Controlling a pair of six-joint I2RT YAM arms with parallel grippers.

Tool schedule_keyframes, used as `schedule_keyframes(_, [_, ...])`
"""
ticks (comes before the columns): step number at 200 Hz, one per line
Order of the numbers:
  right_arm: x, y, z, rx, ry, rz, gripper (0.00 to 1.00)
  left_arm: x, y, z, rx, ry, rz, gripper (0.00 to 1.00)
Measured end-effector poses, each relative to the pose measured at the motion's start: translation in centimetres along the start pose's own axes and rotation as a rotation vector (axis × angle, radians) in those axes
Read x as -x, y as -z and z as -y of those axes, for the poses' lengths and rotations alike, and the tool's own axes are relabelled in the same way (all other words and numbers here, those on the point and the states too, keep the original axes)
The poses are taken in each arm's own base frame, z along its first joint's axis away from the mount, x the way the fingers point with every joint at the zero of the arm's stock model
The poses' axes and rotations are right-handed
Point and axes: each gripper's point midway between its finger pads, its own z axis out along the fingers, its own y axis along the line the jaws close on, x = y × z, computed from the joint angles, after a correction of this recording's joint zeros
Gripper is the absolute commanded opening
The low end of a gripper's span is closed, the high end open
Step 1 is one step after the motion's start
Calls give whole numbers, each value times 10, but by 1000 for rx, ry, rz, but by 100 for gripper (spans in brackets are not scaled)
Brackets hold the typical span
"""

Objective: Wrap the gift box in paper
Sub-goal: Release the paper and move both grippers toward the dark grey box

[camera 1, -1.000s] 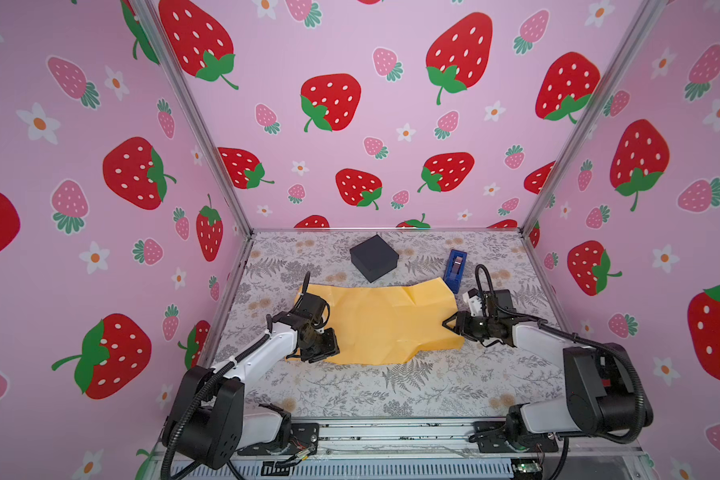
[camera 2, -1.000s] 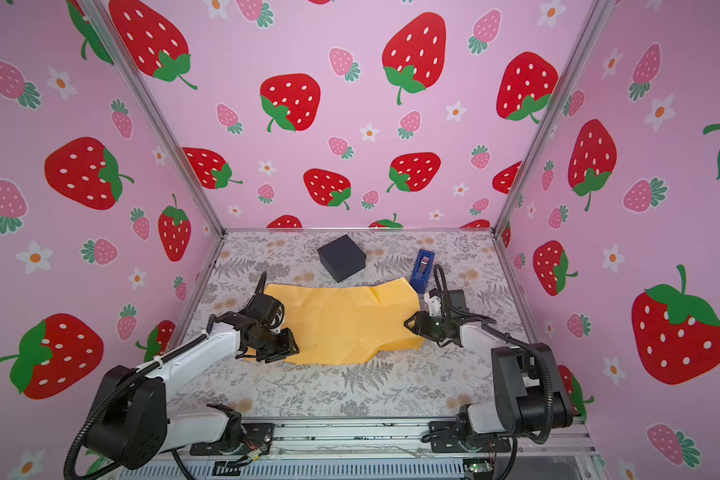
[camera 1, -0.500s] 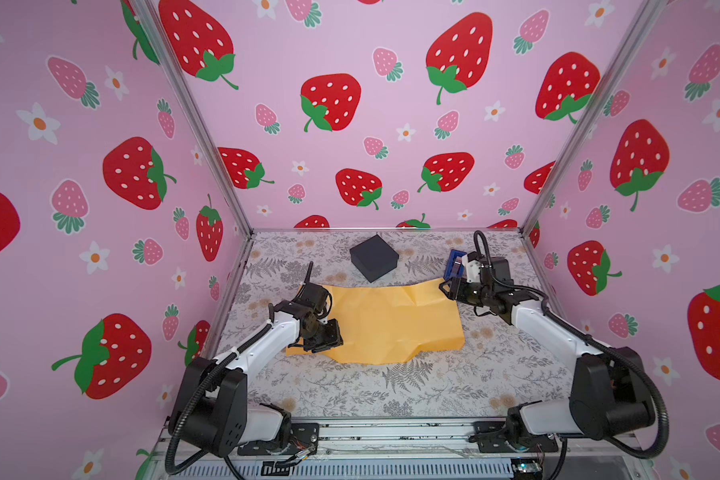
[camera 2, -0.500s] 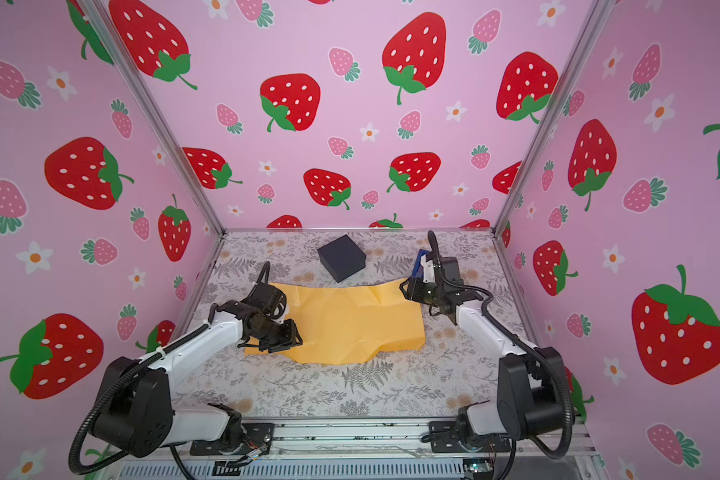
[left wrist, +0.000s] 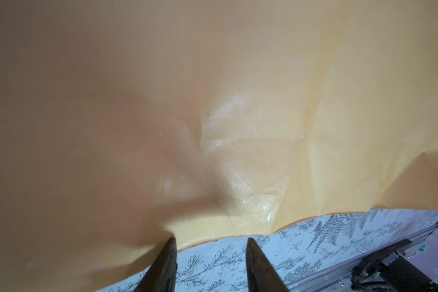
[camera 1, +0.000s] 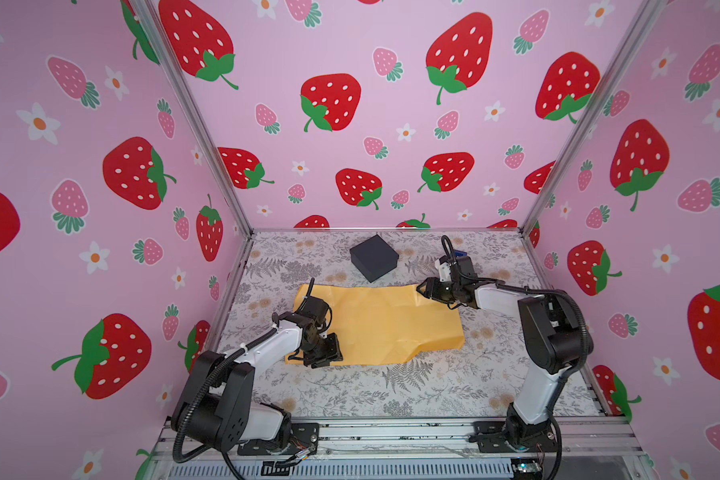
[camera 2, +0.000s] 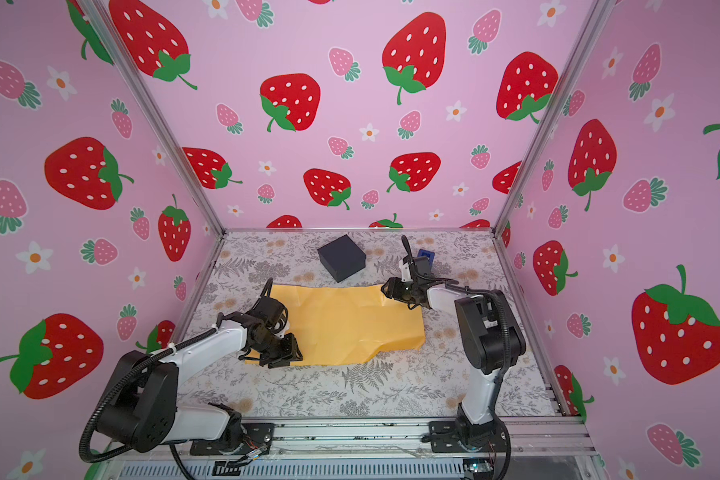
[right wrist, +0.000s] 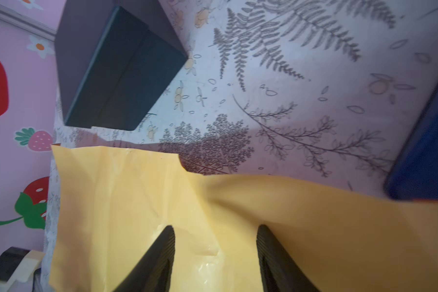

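The paper (camera 1: 385,322) (camera 2: 346,322) lies creased and pale yellow side up on the middle of the table. Behind it stands the black gift box (camera 1: 374,257) (camera 2: 341,257), apart from the sheet; the right wrist view shows it too (right wrist: 116,68). My left gripper (camera 1: 324,354) (camera 2: 285,356) sits open at the sheet's near left corner. In its wrist view the paper (left wrist: 213,101) edge meets one fingertip, and only table shows between the fingers of the left gripper (left wrist: 210,242). My right gripper (camera 1: 424,289) (camera 2: 388,289) hangs open over the far right corner, paper (right wrist: 137,202) under its fingers (right wrist: 157,252).
A blue tape dispenser (camera 1: 459,252) (camera 2: 427,253) (right wrist: 427,151) stands just behind the right wrist. Strawberry-print walls (camera 1: 350,124) close the floral table (camera 1: 391,395) on three sides. A metal rail (camera 1: 391,432) with both arm bases runs along the front.
My right gripper has travelled from the paper's right edge toward the back, then leftward onto the far right corner. My left gripper has shifted only slightly at the near left corner.
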Motion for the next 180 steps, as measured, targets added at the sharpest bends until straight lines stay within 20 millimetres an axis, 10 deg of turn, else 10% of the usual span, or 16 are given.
schedule_keyframes(67, [9,9,41,-145,-22,35,58,2,0,-4,15,24,23,47])
schedule_keyframes(136, [115,30,-54,106,172,195,61,42,64,46,-116,-59,243,51])
schedule_keyframes(180, [149,-17,-69,211,244,184,65,71,91,74,-175,-96,344,56])
